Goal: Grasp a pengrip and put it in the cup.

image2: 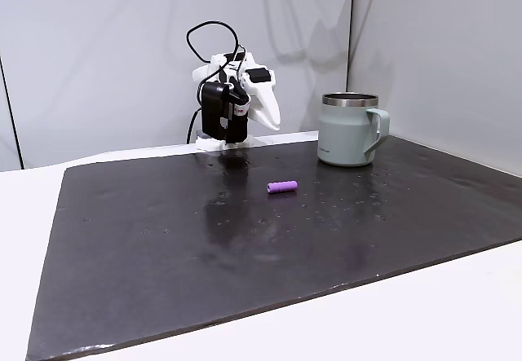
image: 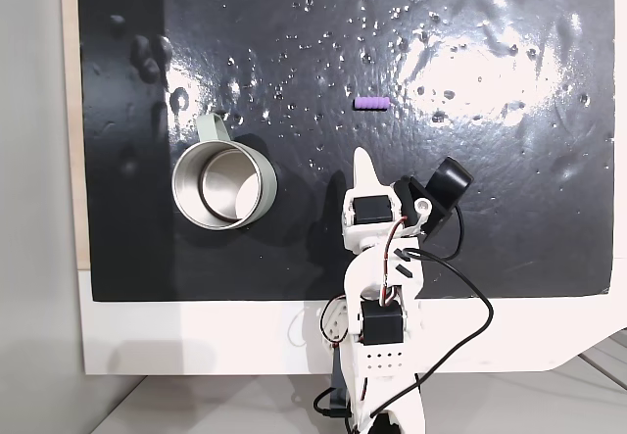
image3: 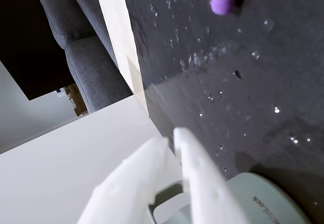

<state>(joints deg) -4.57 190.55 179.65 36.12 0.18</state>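
Pengrip (image: 371, 104) upper centre on mat, well above gripper (image: 363, 160) (fingers together, nothing held); cup (image: 224, 188) at left.

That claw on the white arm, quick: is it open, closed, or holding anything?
Gripper: jaws shut, holding nothing. The purple pengrip lies loose on the black mat, away from it.

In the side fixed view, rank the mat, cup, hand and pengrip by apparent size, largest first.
1. Black mat
2. Hand, though it stands farther back
3. Cup
4. Pengrip, smallest
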